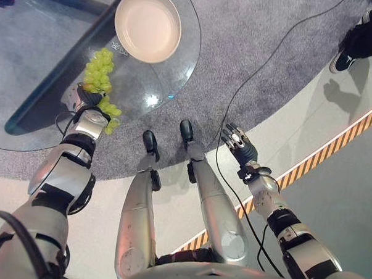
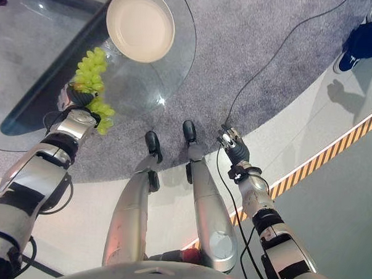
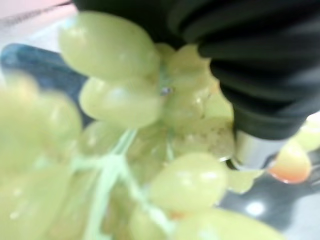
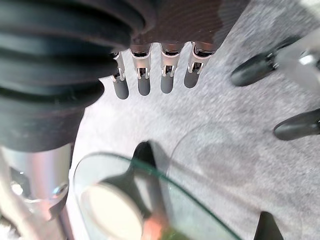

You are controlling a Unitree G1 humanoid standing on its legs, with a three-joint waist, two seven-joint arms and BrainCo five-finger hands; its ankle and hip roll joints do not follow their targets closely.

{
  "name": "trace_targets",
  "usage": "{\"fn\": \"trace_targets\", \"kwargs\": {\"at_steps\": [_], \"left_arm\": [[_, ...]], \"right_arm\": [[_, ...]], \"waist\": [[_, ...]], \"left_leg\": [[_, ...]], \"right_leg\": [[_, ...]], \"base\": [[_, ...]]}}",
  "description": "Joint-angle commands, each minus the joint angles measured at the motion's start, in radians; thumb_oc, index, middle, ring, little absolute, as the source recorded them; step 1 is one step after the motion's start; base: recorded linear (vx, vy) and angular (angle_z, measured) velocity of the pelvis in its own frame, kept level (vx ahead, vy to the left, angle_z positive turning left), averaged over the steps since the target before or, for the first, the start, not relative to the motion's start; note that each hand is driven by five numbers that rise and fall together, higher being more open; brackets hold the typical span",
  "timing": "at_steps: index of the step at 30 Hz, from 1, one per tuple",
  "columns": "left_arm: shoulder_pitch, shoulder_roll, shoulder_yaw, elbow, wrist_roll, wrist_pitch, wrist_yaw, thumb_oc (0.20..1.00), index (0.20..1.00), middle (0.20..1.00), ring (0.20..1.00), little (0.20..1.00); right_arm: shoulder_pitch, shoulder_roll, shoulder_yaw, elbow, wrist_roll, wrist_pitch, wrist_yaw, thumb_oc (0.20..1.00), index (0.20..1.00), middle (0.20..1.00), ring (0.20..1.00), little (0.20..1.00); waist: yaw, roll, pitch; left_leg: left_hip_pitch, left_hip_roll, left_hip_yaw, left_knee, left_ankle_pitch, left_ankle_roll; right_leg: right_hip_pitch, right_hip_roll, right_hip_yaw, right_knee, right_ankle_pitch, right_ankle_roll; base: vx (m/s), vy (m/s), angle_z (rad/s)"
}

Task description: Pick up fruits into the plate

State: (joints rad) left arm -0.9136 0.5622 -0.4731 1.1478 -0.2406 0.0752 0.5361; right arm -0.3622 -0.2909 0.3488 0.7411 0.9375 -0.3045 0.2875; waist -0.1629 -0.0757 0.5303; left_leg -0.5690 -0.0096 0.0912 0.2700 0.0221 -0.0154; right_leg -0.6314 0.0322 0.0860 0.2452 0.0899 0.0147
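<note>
One bunch of green grapes [image 1: 101,80] is at the round glass table [image 1: 53,78], just near and left of the empty cream round plate [image 1: 148,25]. The left hand [image 1: 86,100] sits right on the bunch's near part, grapes pressed up against it in the wrist view, but can't tell if its fingers are closed. The right hand [image 1: 236,140] hangs over the grey carpet [image 1: 264,50], well apart, fingers relaxed and spread, holding nothing.
</note>
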Motion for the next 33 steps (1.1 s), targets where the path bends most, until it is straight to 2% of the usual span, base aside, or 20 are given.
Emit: {"fn": "trace_targets", "kwargs": {"at_steps": [1, 6, 7, 12, 13, 14, 20, 25, 28, 31, 32, 33], "left_arm": [[0.1, 0.011, 0.113, -0.103, -0.029, -0.089, -0.037, 0.2, 0.2, 0.2, 0.2, 0.2], [0.201, 0.035, 0.146, -0.266, -0.026, -0.12, -0.111, 0.2, 0.2, 0.2, 0.2, 0.2], [0.249, 0.045, 0.158, -0.35, -0.027, -0.13, -0.152, 0.2, 0.2, 0.2, 0.2, 0.2], [0.341, 0.074, 0.175, -0.504, -0.035, -0.172, -0.276, 0.2, 0.2, 0.2, 0.2, 0.2], [0.381, 0.101, 0.184, -0.598, -0.04, -0.171, -0.363, 0.2, 0.2, 0.2, 0.2, 0.2], [0.388, 0.105, 0.185, -0.615, -0.035, -0.181, -0.39, 0.2, 0.2, 0.2, 0.2, 0.2], [0.491, 0.166, 0.214, -0.87, -0.073, -0.109, -0.671, 0.2, 0.2, 0.2, 0.2, 0.2], [0.53, 0.164, 0.209, -0.902, -0.052, -0.099, -0.754, 0.2, 0.2, 0.2, 0.2, 0.2], [0.564, 0.158, 0.226, -0.91, -0.016, -0.105, -0.765, 0.2, 0.2, 0.2, 0.2, 0.2], [0.583, 0.157, 0.233, -0.912, 0.018, -0.116, -0.75, 0.2, 0.2, 0.2, 0.2, 0.2], [0.6, 0.155, 0.241, -0.911, 0.046, -0.125, -0.75, 0.395, 0.395, 0.395, 0.395, 0.395], [0.617, 0.156, 0.249, -0.912, 0.08, -0.132, -0.74, 1.0, 1.0, 1.0, 1.0, 1.0]], "right_arm": [[0.127, -0.024, -0.062, -0.124, -0.045, -0.027, 0.006, 1.0, 1.0, 1.0, 1.0, 1.0], [0.155, -0.03, -0.096, -0.183, -0.071, -0.02, 0.002, 1.0, 1.0, 1.0, 1.0, 1.0], [0.169, -0.03, -0.115, -0.216, -0.095, -0.008, 0.015, 1.0, 1.0, 1.0, 1.0, 1.0], [0.199, -0.044, -0.144, -0.289, -0.115, 0.016, 0.046, 1.0, 1.0, 1.0, 1.0, 1.0], [0.207, -0.061, -0.167, -0.326, -0.137, 0.049, 0.072, 1.0, 1.0, 1.0, 1.0, 1.0], [0.21, -0.063, -0.17, -0.334, -0.144, 0.053, 0.08, 1.0, 1.0, 1.0, 1.0, 1.0], [0.226, -0.144, -0.208, -0.421, -0.225, 0.222, 0.159, 1.0, 1.0, 1.0, 1.0, 1.0], [0.22, -0.173, -0.208, -0.459, -0.242, 0.296, 0.155, 1.0, 1.0, 1.0, 1.0, 1.0], [0.232, -0.171, -0.225, -0.489, -0.256, 0.341, 0.149, 1.0, 1.0, 1.0, 1.0, 1.0], [0.244, -0.164, -0.23, -0.5, -0.258, 0.358, 0.149, 1.0, 1.0, 1.0, 1.0, 1.0], [0.257, -0.156, -0.235, -0.501, -0.266, 0.37, 0.155, 1.0, 1.0, 1.0, 1.0, 1.0], [0.269, -0.15, -0.237, -0.5, -0.271, 0.38, 0.158, 1.0, 1.0, 1.0, 1.0, 1.0]], "waist": [[0.024, 0.069, -0.01], [0.043, 0.09, -0.01], [0.053, 0.101, -0.028], [0.075, 0.112, -0.08], [0.086, 0.115, -0.115], [0.088, 0.115, -0.121], [0.131, 0.105, -0.257], [0.154, 0.089, -0.34], [0.159, 0.082, -0.377], [0.159, 0.08, -0.387], [0.159, 0.079, -0.394], [0.158, 0.079, -0.399]], "left_leg": [[0.15, -0.026, -0.104, -0.075, -0.062, -0.006], [0.262, -0.022, -0.108, -0.12, -0.06, -0.009], [0.309, -0.02, -0.108, -0.145, -0.059, -0.011], [0.38, -0.024, -0.116, -0.179, -0.063, -0.011], [0.421, -0.027, -0.119, -0.191, -0.07, -0.011], [0.429, -0.029, -0.122, -0.193, -0.072, -0.01], [0.558, -0.041, -0.139, -0.222, -0.095, -0.002], [0.639, -0.045, -0.145, -0.24, -0.115, 0.007], [0.688, -0.043, -0.139, -0.256, -0.128, 0.01], [0.704, -0.043, -0.138, -0.264, -0.131, 0.012], [0.717, -0.041, -0.134, -0.27, -0.132, 0.012], [0.726, -0.041, -0.131, -0.275, -0.133, 0.014]], "right_leg": [[0.087, 0.039, -0.055, 0.104, -0.171, 0.016], [0.198, 0.012, -0.07, 0.071, -0.173, 0.026], [0.249, -0.006, -0.081, 0.049, -0.175, 0.032], [0.338, -0.032, -0.099, 0.001, -0.175, 0.04], [0.394, -0.046, -0.107, -0.031, -0.174, 0.045], [0.406, -0.049, -0.108, -0.038, -0.173, 0.046], [0.579, -0.078, -0.135, -0.12, -0.169, 0.059], [0.673, -0.087, -0.148, -0.157, -0.168, 0.065], [0.727, -0.091, -0.151, -0.19, -0.164, 0.068], [0.743, -0.091, -0.151, -0.202, -0.162, 0.068], [0.756, -0.091, -0.153, -0.212, -0.16, 0.069], [0.765, -0.091, -0.152, -0.22, -0.158, 0.069]], "base": [[0.07, 0.057, 0.12], [0.08, 0.06, 0.15], [0.1, 0.046, 0.12], [0.1, 0.012, 0.19], [0.11, -0.006, 0.25], [0.17, -0.015, 0.17], [0.2, -0.045, 0.2], [0.2, -0.057, 0.16], [0.15, -0.028, 0.11], [0.07, -0.01, 0.04], [0.09, -0.007, 0.01], [0.12, -0.015, 0.03]]}}
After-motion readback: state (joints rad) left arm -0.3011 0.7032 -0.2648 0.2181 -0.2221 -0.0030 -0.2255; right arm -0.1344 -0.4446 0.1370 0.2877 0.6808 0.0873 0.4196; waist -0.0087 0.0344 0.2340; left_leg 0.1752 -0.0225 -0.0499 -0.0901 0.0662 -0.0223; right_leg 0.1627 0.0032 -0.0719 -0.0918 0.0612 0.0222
